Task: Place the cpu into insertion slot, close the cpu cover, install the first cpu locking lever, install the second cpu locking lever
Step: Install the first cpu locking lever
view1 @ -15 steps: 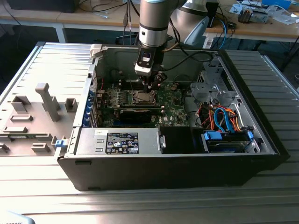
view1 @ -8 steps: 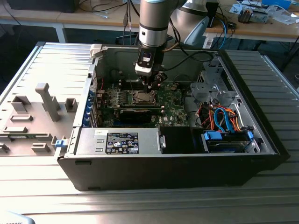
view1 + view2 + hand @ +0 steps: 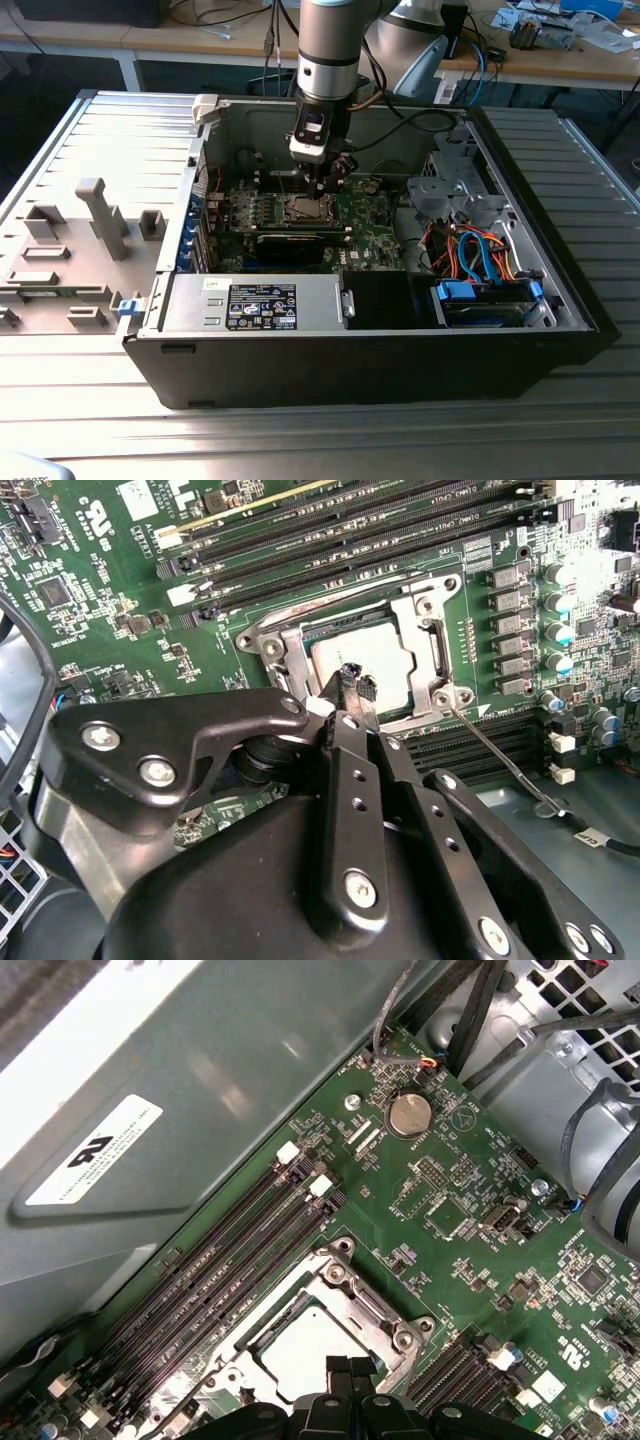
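Note:
The cpu [image 3: 378, 652] lies flat in the insertion slot [image 3: 300, 208], its silver face showing through the window of the cpu cover [image 3: 425, 608]. The cover lies down over the socket on the green board. A thin wire locking lever [image 3: 492, 752] sticks out loose from one socket corner, away over the board. My gripper [image 3: 356, 680] hovers just above the socket's edge with its narrow black fingertips together and nothing between them. In the first wrist view the cpu [image 3: 300, 1345] and cover [image 3: 368, 1305] sit right beside the gripper [image 3: 349, 1366]. In the exterior view the gripper [image 3: 322, 188] hangs inside the open computer case.
Long memory slots [image 3: 330, 540] run beside the socket. The grey case wall [image 3: 200, 1080] rises close behind it. A black labelled power-supply box [image 3: 260, 303] sits at the case front, with a blue drive bay and cables [image 3: 485, 295] toward the exterior view's right. Grey fixtures [image 3: 95, 225] stand outside.

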